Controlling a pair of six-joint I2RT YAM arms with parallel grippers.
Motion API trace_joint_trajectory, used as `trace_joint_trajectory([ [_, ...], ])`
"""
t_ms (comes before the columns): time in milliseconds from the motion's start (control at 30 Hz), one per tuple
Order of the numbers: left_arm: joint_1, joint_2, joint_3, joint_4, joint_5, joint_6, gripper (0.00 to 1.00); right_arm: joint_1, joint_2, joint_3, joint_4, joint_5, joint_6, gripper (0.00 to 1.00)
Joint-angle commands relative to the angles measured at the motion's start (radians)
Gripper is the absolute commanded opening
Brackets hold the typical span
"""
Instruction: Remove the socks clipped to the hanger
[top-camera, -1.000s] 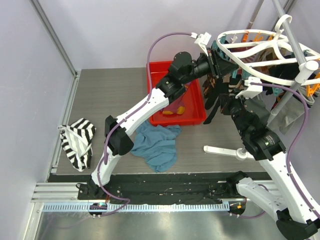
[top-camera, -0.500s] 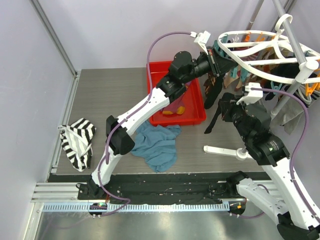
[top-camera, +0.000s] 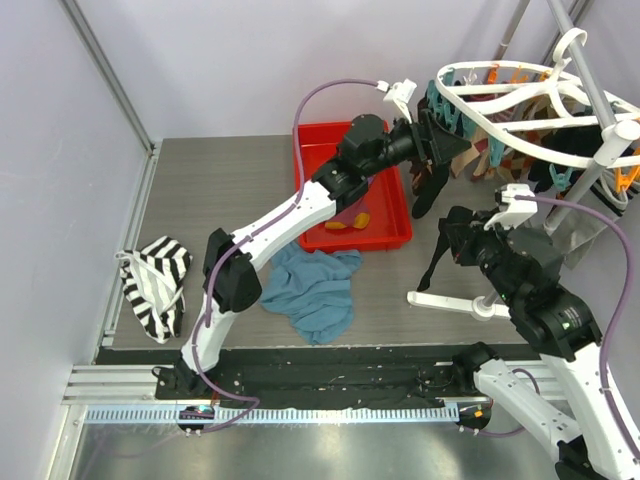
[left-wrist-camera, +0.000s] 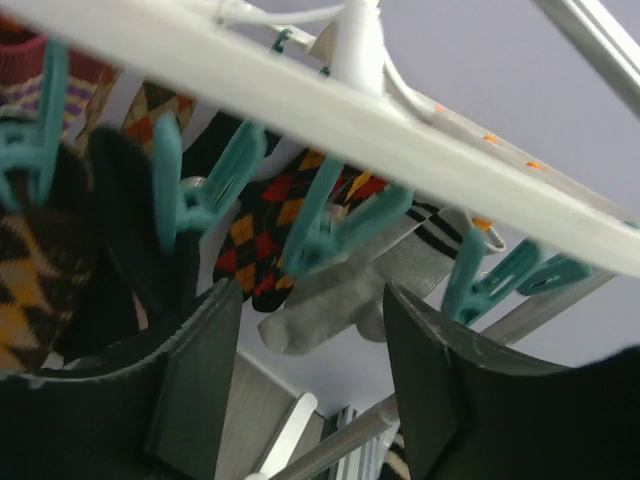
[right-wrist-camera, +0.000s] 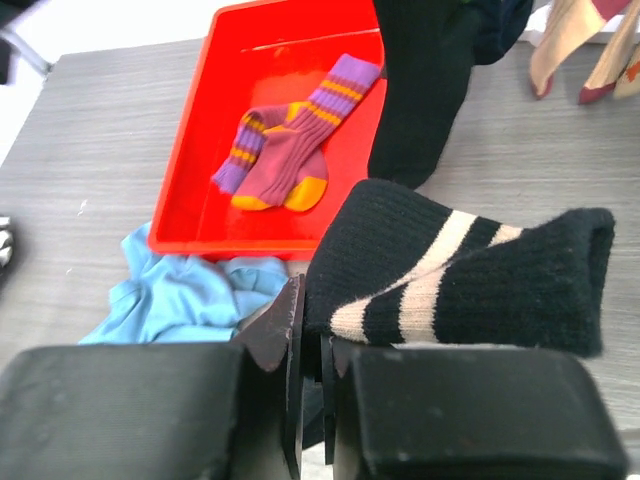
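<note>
Left end effector (left-wrist-camera: 310, 325) stands open with nothing between its fingers, raised just under the white rim of the hanger (left-wrist-camera: 300, 110). There, teal clips (left-wrist-camera: 225, 185) hold an argyle sock (left-wrist-camera: 265, 225) and a grey sock (left-wrist-camera: 340, 295). The right end effector (right-wrist-camera: 312, 335) is clamped on one end of a black sock with cream stripes (right-wrist-camera: 470, 280), above the grey surface (right-wrist-camera: 100, 120). Two purple and orange striped socks (right-wrist-camera: 295, 150) lie in the red tray (right-wrist-camera: 200, 170).

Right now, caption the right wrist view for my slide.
Right gripper pinching a black knit sock with cream stripes, red plastic tray holding purple-and-orange striped socks behind.
</note>
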Motion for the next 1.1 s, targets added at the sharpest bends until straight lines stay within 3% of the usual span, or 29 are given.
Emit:
trace_joint_trajectory([
  [0,0.012,-0.138,-0.103,0.084,-0.057,0.003,0.68,-0.001,-0.013,0.080,-0.038,-0.081,-0.019,0.11],
  [200,0.023,-0.239,-0.202,0.026,-0.071,0.058,0.76,-0.003,-0.008,0.126,-0.061,-0.120,-0.013,0.13],
  [267,0.028,-0.297,-0.264,0.000,-0.081,0.107,0.89,-0.001,0.013,0.146,-0.060,-0.148,-0.019,0.13],
  [367,0.041,-0.389,-0.362,-0.064,-0.133,0.153,1.00,0.000,0.059,0.183,-0.035,-0.170,-0.024,0.14],
  [733,0.224,-0.745,-0.716,-0.319,-0.281,0.314,1.00,0.002,0.318,0.299,0.190,-0.331,0.006,0.16],
  [800,0.241,-0.801,-0.761,-0.383,-0.377,0.365,1.00,0.011,0.375,0.329,0.224,-0.325,0.021,0.16],
  [900,0.253,-0.899,-0.831,-0.452,-0.465,0.466,1.00,0.046,0.493,0.398,0.265,-0.251,0.018,0.16],
  [1067,0.255,-1.049,-0.943,-0.480,-0.532,0.563,1.00,0.174,0.708,0.526,0.299,0.002,-0.060,0.16],
])
